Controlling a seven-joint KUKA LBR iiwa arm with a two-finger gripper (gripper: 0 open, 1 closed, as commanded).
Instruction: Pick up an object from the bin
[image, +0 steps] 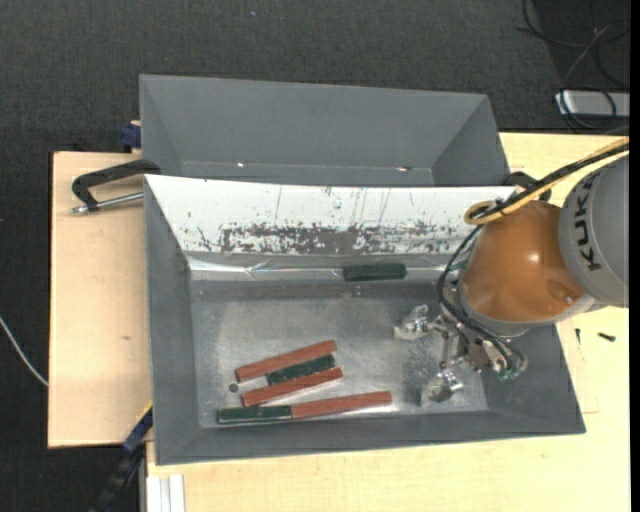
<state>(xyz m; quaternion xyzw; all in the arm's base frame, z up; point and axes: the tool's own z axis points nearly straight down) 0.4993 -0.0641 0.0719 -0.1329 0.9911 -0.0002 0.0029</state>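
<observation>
Camera view: claw (445, 365) down at the bin's (168, 330) four o'clock, grip unreadable; red and green sticks (296, 375) heaped well apart at eight o'clock.

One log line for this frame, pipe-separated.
gripper: right side of bin | hold: unclear | sticks: red-brown and dark green, front-left, apart from gripper | dark green bar: at back wall

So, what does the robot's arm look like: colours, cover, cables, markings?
The arm is light grey, with the black letters KU printed on it. Its wrist wears a rounded, glossy orange cover. A yellowish cable runs across the top of the cover. Below the cover, the gripper is bare silvery metal.
</observation>
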